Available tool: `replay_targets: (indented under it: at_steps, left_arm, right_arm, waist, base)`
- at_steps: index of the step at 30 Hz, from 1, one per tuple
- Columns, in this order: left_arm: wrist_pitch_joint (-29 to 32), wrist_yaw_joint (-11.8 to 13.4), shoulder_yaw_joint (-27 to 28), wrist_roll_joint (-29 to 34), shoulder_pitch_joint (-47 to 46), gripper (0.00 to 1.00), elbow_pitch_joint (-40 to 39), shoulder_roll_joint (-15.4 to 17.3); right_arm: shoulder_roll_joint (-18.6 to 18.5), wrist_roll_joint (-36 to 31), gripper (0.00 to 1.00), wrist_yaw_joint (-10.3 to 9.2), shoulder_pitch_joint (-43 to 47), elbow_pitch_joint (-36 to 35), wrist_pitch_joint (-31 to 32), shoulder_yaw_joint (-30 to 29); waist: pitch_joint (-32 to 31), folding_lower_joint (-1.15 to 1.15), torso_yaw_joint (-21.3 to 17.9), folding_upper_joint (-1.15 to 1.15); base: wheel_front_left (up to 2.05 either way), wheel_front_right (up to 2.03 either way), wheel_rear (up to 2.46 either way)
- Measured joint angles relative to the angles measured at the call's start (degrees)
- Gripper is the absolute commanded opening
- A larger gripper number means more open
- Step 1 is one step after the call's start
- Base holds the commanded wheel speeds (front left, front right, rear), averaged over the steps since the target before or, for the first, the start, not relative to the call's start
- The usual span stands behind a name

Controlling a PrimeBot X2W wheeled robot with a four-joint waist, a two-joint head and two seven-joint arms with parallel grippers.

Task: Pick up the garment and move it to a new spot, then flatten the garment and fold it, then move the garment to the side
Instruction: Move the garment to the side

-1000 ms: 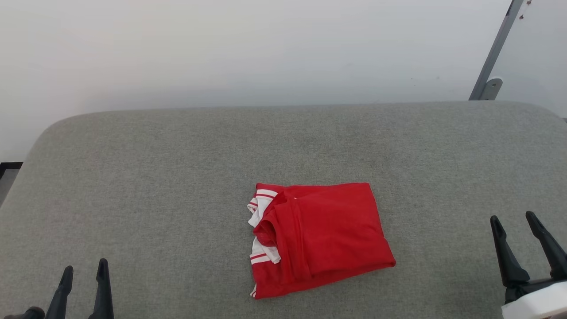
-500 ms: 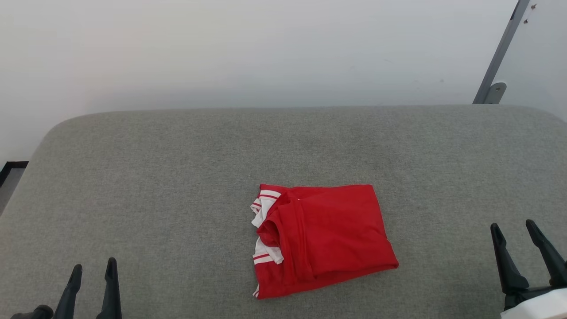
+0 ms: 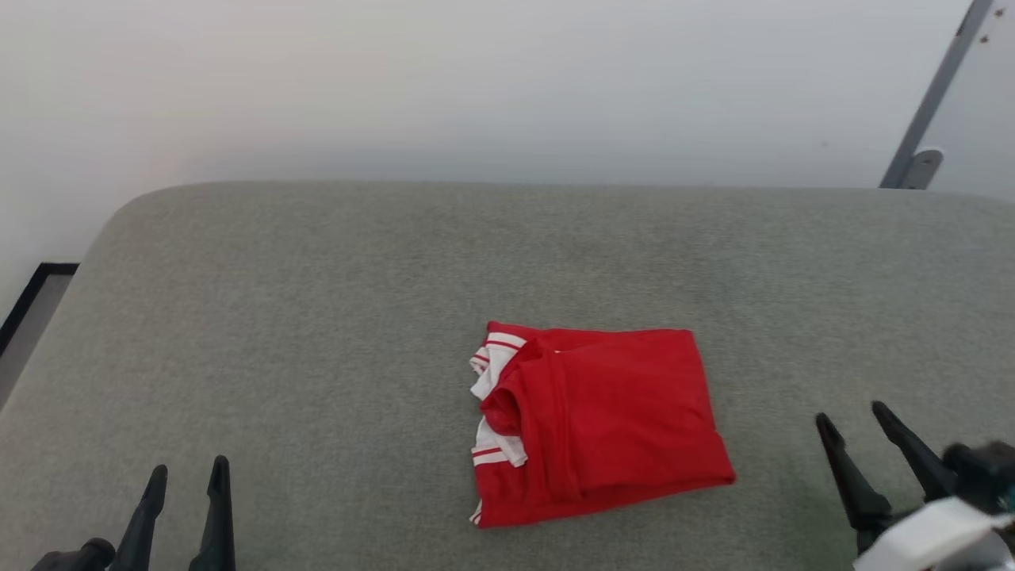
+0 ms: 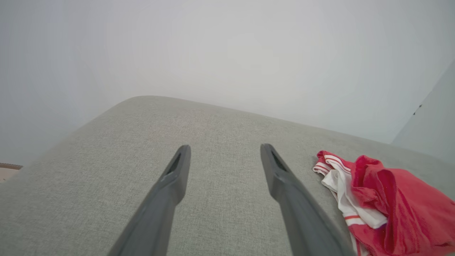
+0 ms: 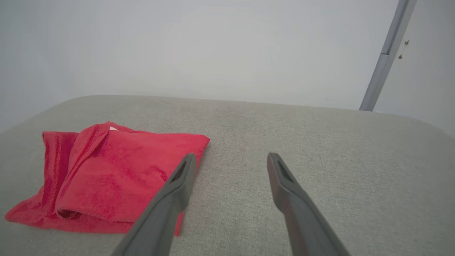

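The garment (image 3: 603, 424) lies folded into a compact red rectangle on the grey padded table (image 3: 317, 317), white striped sleeve trim poking out at its left edge. My left gripper (image 3: 186, 468) stands open at the lower left, well clear of the cloth. In the left wrist view the garment (image 4: 384, 199) sits right of that open left gripper (image 4: 224, 149). My right gripper (image 3: 852, 416) is open at the lower right, a short way from the fold's right edge. Its own view has the garment (image 5: 106, 170) to the left of the right gripper (image 5: 231, 156), nothing between the fingers.
A pale wall rises behind the table's rounded far edge. A grey metal post (image 3: 932, 103) leans at the back right. A strip of dark-edged floor (image 3: 32, 309) shows past the table's left corner.
The head camera has swung left and down a little, shifting the whole picture right. My right gripper has come in leftward, closer to the garment. The garment lies as before.
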Motion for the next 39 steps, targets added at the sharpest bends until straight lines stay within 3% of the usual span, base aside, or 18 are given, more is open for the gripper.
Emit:
replay_targets:
  at_steps: [5,9,19,26,34,35,36,37,38,39]
  left_arm:
    - [0.00,0.00,-1.20,-0.20,-0.34,1.00,0.76,0.00]
    - [-0.01,0.00,-2.09,-0.81,-0.77,1.00,1.12,-0.26]
    - [0.00,0.00,-5.42,-1.67,-3.78,1.00,2.89,-0.43]
    - [-0.01,0.00,-7.59,-2.24,-6.76,1.00,4.00,-0.81]
    - [-0.01,0.00,-9.51,-2.81,-10.84,1.00,4.94,-1.52]
    - [-0.01,0.00,-9.68,-2.81,-11.27,1.00,4.95,-1.56]
    - [-0.01,0.00,-9.83,-2.82,-11.59,1.00,4.91,-1.56]
    - [-0.01,0.00,-9.90,-2.86,-11.81,1.00,4.89,-1.55]
    - [-0.01,0.00,-10.02,-2.92,-12.05,1.00,4.90,-1.52]
    - [0.00,0.00,-10.11,-2.97,-12.42,1.00,4.86,-1.48]
  right_arm:
    - [-3.90,5.73,1.00,0.00,-6.33,1.55,5.61,8.68]
    - [-6.15,9.35,1.00,0.01,-9.93,1.98,10.47,12.58]
    - [-12.65,19.50,1.00,0.00,-18.90,3.58,29.54,18.94]
    - [-13.91,24.44,1.00,0.00,-23.95,6.13,46.28,21.64]
    - [-10.98,27.07,1.00,-0.01,-29.93,11.18,57.77,23.34]
    - [-10.84,27.37,0.95,-0.01,-30.33,11.46,58.26,23.35]
    - [-10.73,27.44,0.39,-0.01,-30.84,11.68,58.48,23.35]
    - [-10.71,27.46,0.08,-0.01,-31.15,11.69,58.74,23.37]
    - [-10.76,27.49,0.00,-0.01,-31.56,11.39,58.87,23.50]
    - [-10.84,27.61,0.00,-0.01,-32.06,11.04,58.94,23.61]
  waist:
    - [0.58,0.00,1.99,0.00]
    - [1.14,0.00,3.33,0.00]
    - [4.58,0.00,8.18,0.00]
    - [8.32,0.00,11.01,0.00]
    - [11.97,0.00,12.81,0.00]
    - [12.27,0.00,12.94,0.00]
    - [12.58,0.00,13.01,0.00]
    - [12.85,0.00,13.02,0.00]
    - [13.12,0.00,12.97,0.00]
    - [13.35,0.00,12.86,0.00]
  base:
    - [0.00,0.00,0.00]
    - [0.00,0.00,0.00]
    - [0.00,0.00,0.00]
    - [0.00,0.00,0.00]
    - [0.00,0.00,0.00]
    - [0.00,0.00,0.00]
    - [0.00,0.00,0.00]
    - [0.00,0.00,0.00]
    - [0.00,0.00,0.00]
    - [0.00,0.00,0.00]
